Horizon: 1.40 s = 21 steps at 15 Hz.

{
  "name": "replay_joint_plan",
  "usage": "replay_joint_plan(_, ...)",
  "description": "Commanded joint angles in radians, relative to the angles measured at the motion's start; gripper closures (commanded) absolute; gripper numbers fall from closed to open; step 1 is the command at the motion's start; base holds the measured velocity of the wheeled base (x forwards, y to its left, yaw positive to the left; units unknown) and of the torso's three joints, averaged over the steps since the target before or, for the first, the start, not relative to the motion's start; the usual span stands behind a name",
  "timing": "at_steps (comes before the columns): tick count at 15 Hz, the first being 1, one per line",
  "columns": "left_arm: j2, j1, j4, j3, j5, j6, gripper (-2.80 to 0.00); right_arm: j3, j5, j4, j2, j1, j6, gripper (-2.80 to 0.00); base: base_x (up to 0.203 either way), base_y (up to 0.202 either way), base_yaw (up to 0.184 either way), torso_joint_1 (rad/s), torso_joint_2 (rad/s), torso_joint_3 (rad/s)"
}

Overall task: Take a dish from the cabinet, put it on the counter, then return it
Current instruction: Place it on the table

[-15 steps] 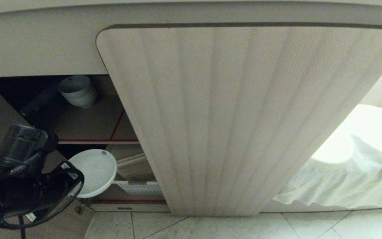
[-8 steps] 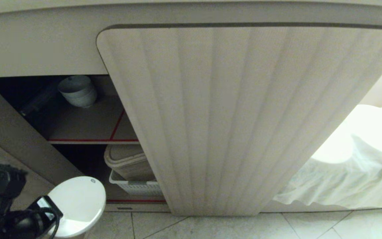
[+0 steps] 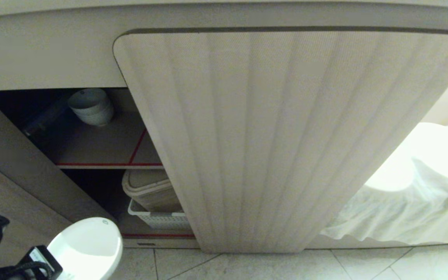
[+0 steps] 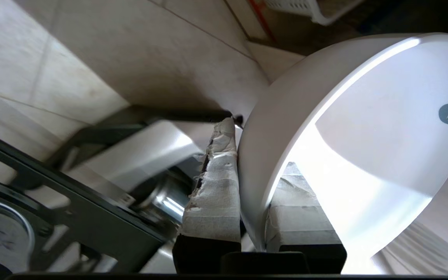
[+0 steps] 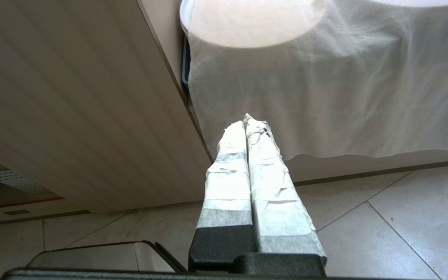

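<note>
My left gripper (image 4: 253, 217) is clenched on only the thin rim of the dish (image 3: 86, 249), held low outside the cabinet (image 3: 91, 147) over the tiled floor (image 3: 286, 266), so I judge a jolt could let the glazed wall slip out and shatter.

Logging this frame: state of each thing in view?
dish: held by its rim, out of the cabinet, over the floor
left gripper: shut on the dish's wall, one finger inside, one outside
right gripper: shut, empty, held still well above the floor
cabinet: left side open
ribbed door: covering the middle section
stack of bowls: on upper shelf
</note>
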<state>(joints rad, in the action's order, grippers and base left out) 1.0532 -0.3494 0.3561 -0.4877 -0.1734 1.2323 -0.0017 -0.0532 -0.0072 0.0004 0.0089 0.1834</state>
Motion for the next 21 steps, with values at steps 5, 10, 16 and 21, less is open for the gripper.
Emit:
replay_joint_plan(5, -0.039, -0.020, 0.064, 0.007, 0.005, 0.023, 0.00, 0.000, 0.000, 0.000, 0.000, 0.000, 0.001, 0.00, 0.000, 0.000, 0.000, 0.000, 0.00, 0.000)
replay_joint_plan(10, -0.041, -0.062, 0.084, 0.008, 0.022, 0.026, 0.00, 0.000, 0.000, 0.000, 0.000, 0.000, 0.001, 0.00, 0.000, 0.000, 0.000, 0.000, 0.00, 0.000)
replay_joint_plan(16, -0.061, -0.063, 0.092, 0.008, 0.028, 0.026, 0.00, 0.000, 0.000, 0.000, 0.000, 0.000, 0.001, 0.00, 0.000, 0.000, 0.000, 0.000, 0.00, 0.000)
replay_joint_plan(21, -0.067, -0.063, 0.107, 0.008, 0.029, 0.044, 0.00, 0.000, 0.000, 0.000, 0.000, 0.000, 0.001, 0.00, 0.000, 0.000, 0.000, 0.000, 0.00, 0.000)
